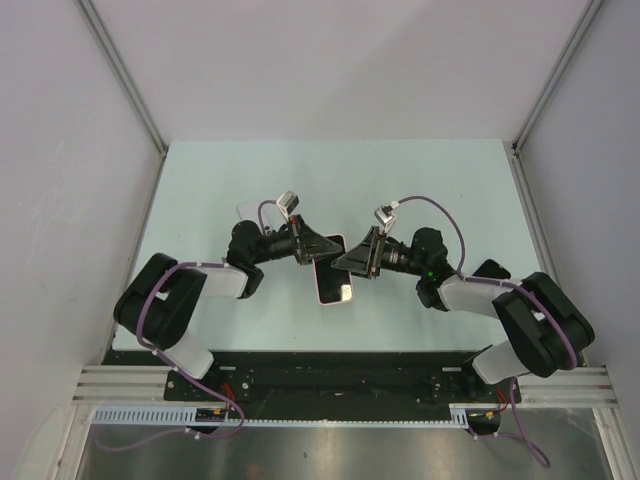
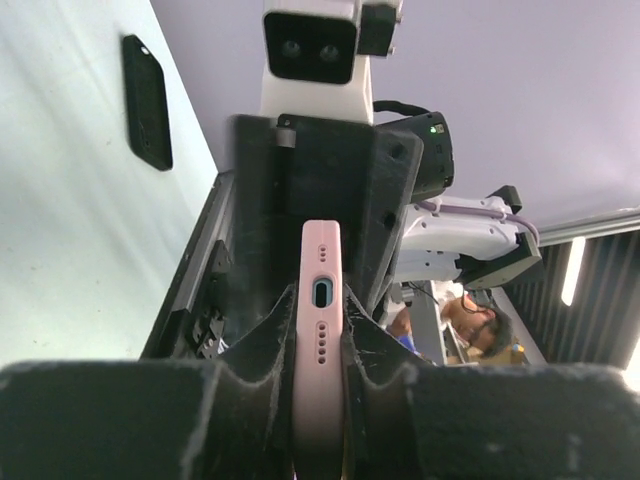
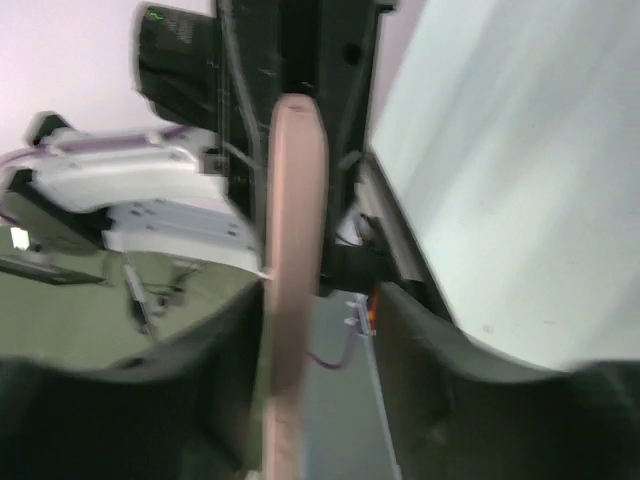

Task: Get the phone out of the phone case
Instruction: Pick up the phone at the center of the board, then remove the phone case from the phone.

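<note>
The phone case (image 1: pixel 333 284) shows as a pale pink rim around a black face and is held over the table between my two arms. Only that black face suggests the phone; its blue back is hidden. My left gripper (image 1: pixel 318 247) is shut on the case's upper end. In the left wrist view the pink edge (image 2: pixel 320 260) with its port hole is pinched between the fingers of that gripper (image 2: pixel 320 370). My right gripper (image 1: pixel 350 262) is open around the case's right side. In the blurred right wrist view the pink edge (image 3: pixel 295 250) lies against one finger (image 3: pixel 200 380), clear of the other.
A dark flat phone-shaped slab (image 2: pixel 147 100) lies on the pale table (image 1: pixel 430 190) beyond the right gripper; it looks dark in the top view (image 1: pixel 248 210) too. Grey walls enclose the table on three sides. The arm bases and rail run along the near edge.
</note>
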`<action>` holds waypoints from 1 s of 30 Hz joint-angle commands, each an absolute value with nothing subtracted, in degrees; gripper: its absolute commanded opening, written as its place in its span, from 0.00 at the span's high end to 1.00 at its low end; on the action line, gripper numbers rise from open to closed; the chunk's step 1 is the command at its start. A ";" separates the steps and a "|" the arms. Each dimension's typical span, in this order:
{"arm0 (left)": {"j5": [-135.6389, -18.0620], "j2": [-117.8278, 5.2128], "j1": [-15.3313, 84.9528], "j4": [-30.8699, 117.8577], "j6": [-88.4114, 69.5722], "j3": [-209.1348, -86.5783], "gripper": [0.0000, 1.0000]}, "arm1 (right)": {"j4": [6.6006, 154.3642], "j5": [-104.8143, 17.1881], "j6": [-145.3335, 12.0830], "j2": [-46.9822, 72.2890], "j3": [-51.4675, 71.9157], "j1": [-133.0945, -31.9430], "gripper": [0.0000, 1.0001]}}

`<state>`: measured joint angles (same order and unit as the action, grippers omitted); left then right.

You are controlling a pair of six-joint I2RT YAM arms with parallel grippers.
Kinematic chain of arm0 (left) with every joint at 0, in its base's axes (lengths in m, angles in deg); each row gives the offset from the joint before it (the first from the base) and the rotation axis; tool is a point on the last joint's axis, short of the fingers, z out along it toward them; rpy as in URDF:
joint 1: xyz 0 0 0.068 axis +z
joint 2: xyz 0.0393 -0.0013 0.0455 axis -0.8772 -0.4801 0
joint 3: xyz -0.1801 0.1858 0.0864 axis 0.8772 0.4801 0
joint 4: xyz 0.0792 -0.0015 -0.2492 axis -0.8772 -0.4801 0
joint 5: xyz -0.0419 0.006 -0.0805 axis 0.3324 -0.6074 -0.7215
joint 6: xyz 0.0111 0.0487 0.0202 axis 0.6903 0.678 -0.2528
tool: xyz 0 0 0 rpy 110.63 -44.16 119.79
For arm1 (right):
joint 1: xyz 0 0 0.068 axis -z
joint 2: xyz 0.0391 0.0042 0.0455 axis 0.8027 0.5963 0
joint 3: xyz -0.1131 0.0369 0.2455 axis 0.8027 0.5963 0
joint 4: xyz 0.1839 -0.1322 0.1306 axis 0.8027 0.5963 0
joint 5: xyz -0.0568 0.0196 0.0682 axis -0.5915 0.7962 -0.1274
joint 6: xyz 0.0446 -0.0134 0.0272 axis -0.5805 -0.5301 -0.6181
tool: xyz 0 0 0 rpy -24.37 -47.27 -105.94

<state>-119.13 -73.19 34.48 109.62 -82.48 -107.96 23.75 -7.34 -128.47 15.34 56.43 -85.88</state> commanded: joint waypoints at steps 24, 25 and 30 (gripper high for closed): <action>-112.97 -59.21 38.11 92.11 -77.29 -117.70 1.00 | 41.75 -20.87 -124.40 -11.75 60.63 -87.93 0.28; -112.89 -58.95 38.02 91.76 -77.21 -117.70 1.00 | 39.57 -20.69 -124.85 -11.13 60.63 -87.93 0.32; -112.27 -58.16 38.11 91.31 -77.21 -117.52 1.00 | 34.63 -20.69 -128.44 -9.37 61.07 -88.72 0.67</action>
<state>-113.63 -61.96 37.93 89.09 -77.72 -114.93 43.62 -20.21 -124.50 -10.06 60.80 -87.87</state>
